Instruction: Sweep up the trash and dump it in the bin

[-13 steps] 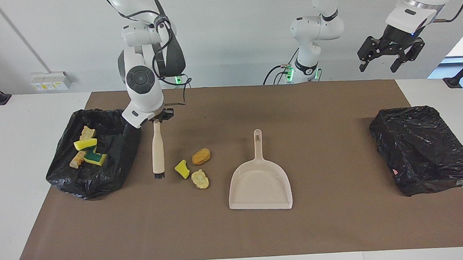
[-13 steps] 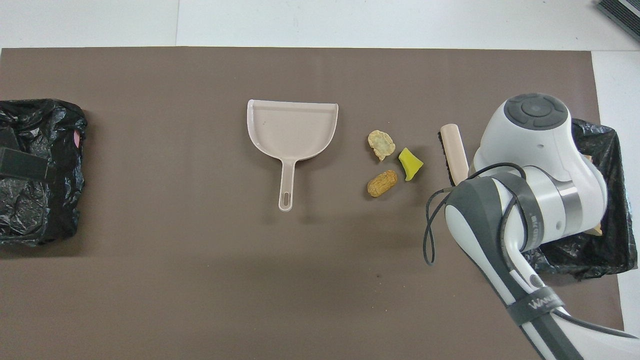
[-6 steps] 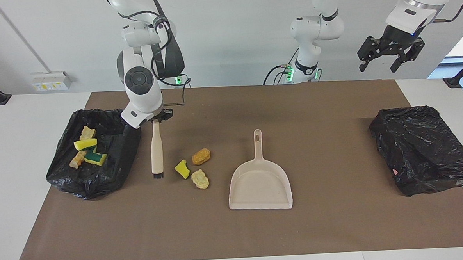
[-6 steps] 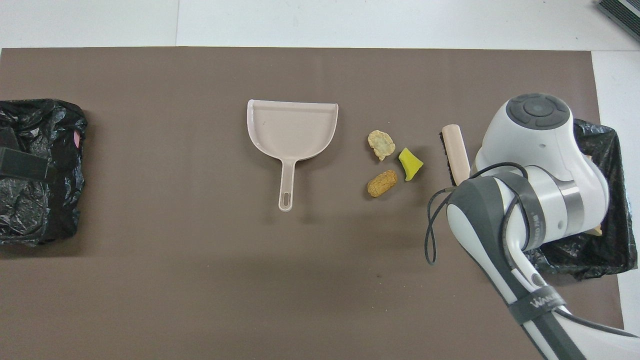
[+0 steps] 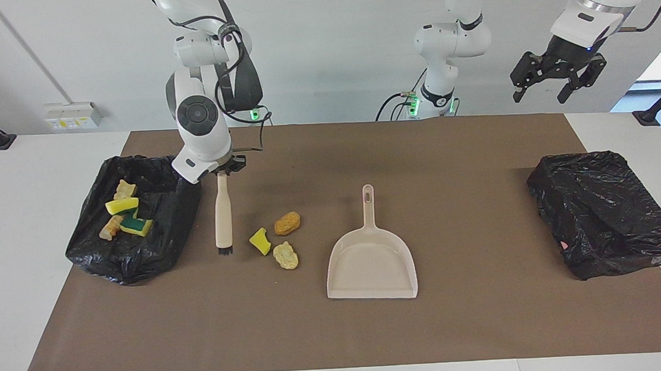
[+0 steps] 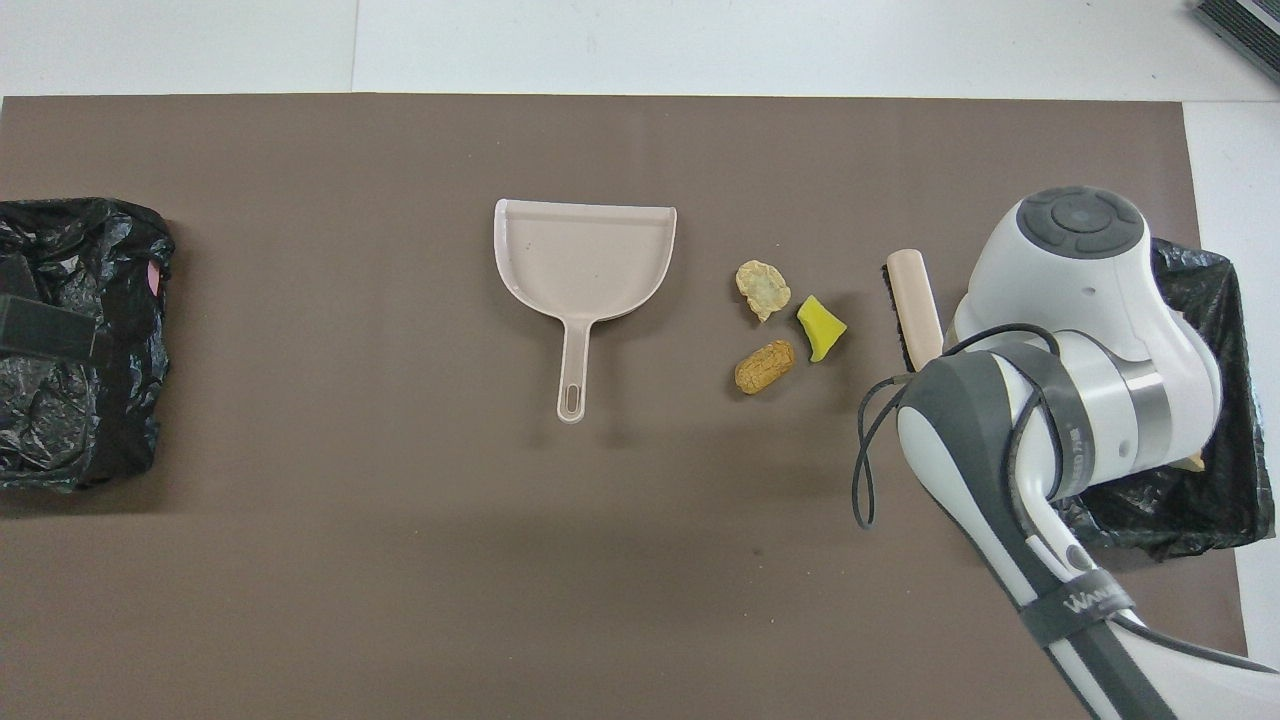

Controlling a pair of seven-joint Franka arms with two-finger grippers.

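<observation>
Brown mat (image 5: pixel 481 324) carries, in falling order of size, two black bin bags, a beige dustpan (image 5: pixel 371 264) and three loose scraps (image 5: pixel 277 241). Four more scraps lie in the bag (image 5: pixel 138 249) at the right arm's end. The right gripper (image 5: pixel 226 169) is clamped on the brush handle, long axis pointing away from the robots, bristles down beside the scraps, which lie between brush and dustpan. The left gripper (image 5: pixel 559 80) waits aloft, jaws spread, holding nothing.
</observation>
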